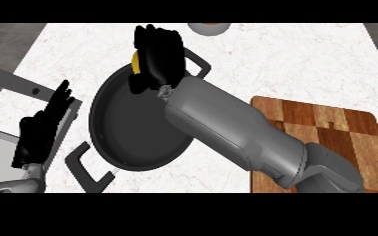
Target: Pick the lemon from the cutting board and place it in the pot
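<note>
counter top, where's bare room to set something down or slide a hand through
Bare counter lies above the cutting board, right of the pot. The board's top is bare too. It is crowded at the pot's upper rim, where the right hand holds the lemon, and at left, near the left hand.

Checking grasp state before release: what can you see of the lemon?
Only a small yellow sliver of the lemon shows, at the left edge of the right hand, whose black fingers curl round it and hide the rest. It is held over the far rim of the dark pot, off the cutting board.
</note>
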`<control>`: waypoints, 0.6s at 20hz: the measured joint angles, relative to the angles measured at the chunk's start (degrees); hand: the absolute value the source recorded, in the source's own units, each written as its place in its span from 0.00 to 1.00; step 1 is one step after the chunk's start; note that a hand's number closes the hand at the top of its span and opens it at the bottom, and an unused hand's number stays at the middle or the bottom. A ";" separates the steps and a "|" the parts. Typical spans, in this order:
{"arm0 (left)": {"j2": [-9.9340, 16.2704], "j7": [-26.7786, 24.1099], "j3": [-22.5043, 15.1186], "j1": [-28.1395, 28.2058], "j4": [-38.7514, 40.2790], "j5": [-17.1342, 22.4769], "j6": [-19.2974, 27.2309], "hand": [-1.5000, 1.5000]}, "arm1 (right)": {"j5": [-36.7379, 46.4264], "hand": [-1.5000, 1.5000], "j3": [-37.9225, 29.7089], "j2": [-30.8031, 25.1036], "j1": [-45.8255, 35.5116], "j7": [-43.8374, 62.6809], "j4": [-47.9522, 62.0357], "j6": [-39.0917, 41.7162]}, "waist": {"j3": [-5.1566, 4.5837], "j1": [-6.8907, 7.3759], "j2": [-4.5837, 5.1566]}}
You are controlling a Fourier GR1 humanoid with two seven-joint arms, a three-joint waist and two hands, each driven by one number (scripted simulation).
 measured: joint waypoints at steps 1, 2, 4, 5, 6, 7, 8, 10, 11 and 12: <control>0.10 -0.07 0.03 -0.03 -0.13 0.06 -0.20 0.50 | -1.57 0.00 -0.28 0.00 0.20 -0.74 1.22 -1.08 | 0.00 0.31 0.08; 0.01 0.02 -0.20 -0.34 -0.10 -0.19 -0.15 0.50 | -3.40 0.00 -0.70 0.01 0.07 -1.67 2.12 -1.80 | 0.01 0.52 0.17; -0.06 0.21 -0.26 -1.17 0.26 -0.29 -0.23 0.50 | -6.80 0.00 -1.33 0.02 0.19 -4.43 3.80 -3.36 | 0.01 0.74 0.29; -0.11 0.17 -0.25 -1.42 0.51 -0.34 -0.24 0.50 | -8.35 0.00 -1.60 0.03 0.20 -6.22 4.59 -4.06 | 0.01 0.78 0.33; -0.28 0.30 -0.46 -1.73 0.60 -0.45 -0.24 0.50 | -9.82 0.00 -1.48 0.02 0.46 -7.59 5.21 -5.02 | 0.02 0.95 0.37; -0.50 0.40 -0.71 -1.81 0.60 -0.83 0.01 0.50 | -11.10 0.00 -1.35 0.03 0.64 -9.00 5.82 -6.10 | 0.03 1.08 0.39; -0.82 0.04 -0.90 -1.87 1.10 -1.10 0.19 0.50 | -12.40 0.00 -1.14 0.04 0.32 -9.90 6.14 -6.76 | 0.03 1.03 0.37; -0.69 -0.78 -0.49 -1.57 1.59 -0.85 -0.10 0.50 | -14.62 0.00 -0.79 0.04 0.06 -12.03 7.01 -8.51 | 0.02 1.10 0.33; -0.66 -0.91 -0.46 -1.63 1.68 -0.93 -0.10 0.50 | -15.65 0.00 -0.97 0.04 -0.35 -12.88 6.92 -9.72 | 0.03 1.12 0.31; -0.68 -1.09 -0.26 -1.76 2.00 -0.74 -0.19 0.50 | -16.40 0.00 -1.36 0.04 -0.67 -13.98 6.56 -11.36 | 0.06 1.01 0.27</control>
